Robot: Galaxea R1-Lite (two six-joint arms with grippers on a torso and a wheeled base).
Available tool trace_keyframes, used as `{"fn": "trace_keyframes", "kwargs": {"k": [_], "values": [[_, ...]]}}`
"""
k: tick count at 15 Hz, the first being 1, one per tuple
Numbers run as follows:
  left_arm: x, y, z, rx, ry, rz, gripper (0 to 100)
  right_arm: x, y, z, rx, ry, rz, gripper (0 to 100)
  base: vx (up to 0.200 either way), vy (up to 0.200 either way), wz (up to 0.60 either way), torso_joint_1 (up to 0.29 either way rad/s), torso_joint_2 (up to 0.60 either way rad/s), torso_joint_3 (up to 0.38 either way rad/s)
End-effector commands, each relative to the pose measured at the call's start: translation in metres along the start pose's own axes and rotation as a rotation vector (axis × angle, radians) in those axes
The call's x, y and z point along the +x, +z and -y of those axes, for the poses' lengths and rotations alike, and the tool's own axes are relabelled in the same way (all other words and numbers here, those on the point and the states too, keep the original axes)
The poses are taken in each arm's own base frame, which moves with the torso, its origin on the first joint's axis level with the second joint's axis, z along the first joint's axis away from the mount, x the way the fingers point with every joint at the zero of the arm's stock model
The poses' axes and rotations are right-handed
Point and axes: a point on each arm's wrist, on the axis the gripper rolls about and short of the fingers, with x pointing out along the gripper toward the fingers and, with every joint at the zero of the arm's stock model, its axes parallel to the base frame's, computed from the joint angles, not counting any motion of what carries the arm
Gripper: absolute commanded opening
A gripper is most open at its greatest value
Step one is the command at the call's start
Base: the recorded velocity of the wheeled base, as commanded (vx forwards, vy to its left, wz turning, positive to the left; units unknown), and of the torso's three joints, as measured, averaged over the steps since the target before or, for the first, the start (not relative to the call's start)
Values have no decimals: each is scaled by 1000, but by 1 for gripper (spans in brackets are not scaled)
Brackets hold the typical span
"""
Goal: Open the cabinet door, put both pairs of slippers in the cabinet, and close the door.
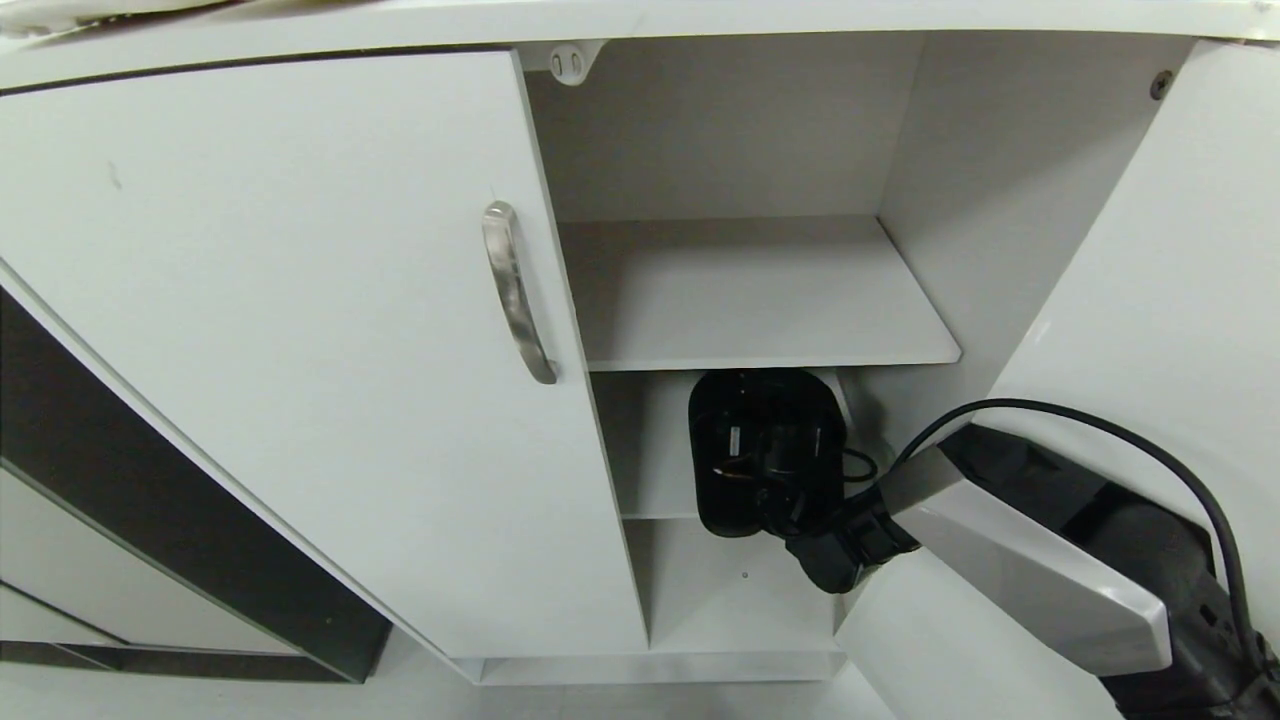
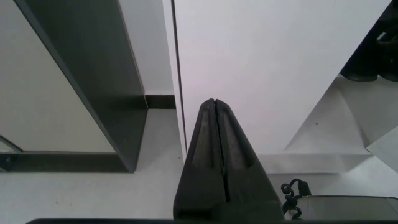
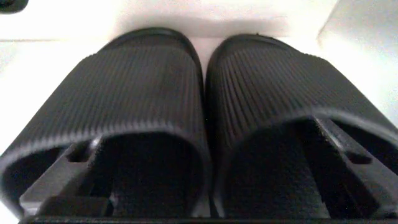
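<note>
Slippers: black pair, side by side in lower compartment of cabinet, under shelf, toes toward back wall.
Right gripper: open, not holding pair, one of its fingers under each ribbed strap.
Left gripper: closed on nothing, before closed door.
Likely light, soft foam, bends under squeeze; ribbed straps give grip. Best hold: inner sides together, near straps.

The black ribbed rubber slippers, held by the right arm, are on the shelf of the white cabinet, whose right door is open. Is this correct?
Not quite. The black ribbed rubber slippers are below the white shelf, in the compartment under it in the white cabinet, as the head view shows. The right arm is not holding them; its gripper is open. The rest holds.
</note>
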Motion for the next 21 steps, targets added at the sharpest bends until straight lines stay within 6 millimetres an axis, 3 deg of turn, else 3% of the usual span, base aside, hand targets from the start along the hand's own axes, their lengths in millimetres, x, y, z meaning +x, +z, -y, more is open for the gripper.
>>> {"fn": "trace_keyframes", "kwargs": {"k": [1, 4, 6, 8, 10, 13, 14, 16, 21], "values": [[0, 0, 0, 0, 0, -1, 0, -29, 17, 2, 3, 39, 1, 100, 0, 0, 0, 0, 0, 0], [0, 0, 0, 0, 0, -1, 0, -78, 38, 18, 19, 145, 21, 100, 0, 0, 0, 0, 0, 0], [0, 0, 0, 0, 0, -1, 0, -139, 46, 49, -3, 374, -26, 100, 0, 0, 0, 0, 0, 0], [0, 0, 0, 0, 0, -1, 0, -178, 52, 63, 1, 477, -41, 100, -100, 0, 0, 1, 1, 4], [0, 0, 0, 0, 0, -1, 0, -198, 62, 67, 40, 528, -35, 100, -200, 0, 0, 7, 2, 5], [0, 0, 0, 0, 0, -1, 0, -202, 65, 68, 45, 545, -32, 100, -200, 0, 0, -2, 7, 2], [0, 0, 0, 0, 0, -1, 0, -202, 65, 67, 44, 545, -33, 0, -200, 0, 0, 2, 7, 2], [0, 0, 0, 0, 0, -1, 0, -202, 66, 68, 45, 546, -31, 0, -200, 0, 0, 2, 5, 5], [0, 0, 0, 1, 0, -1, 0, -202, 66, 68, 46, 546, -29, 0, 0, 0, 0, 0, 0, 0]]}}
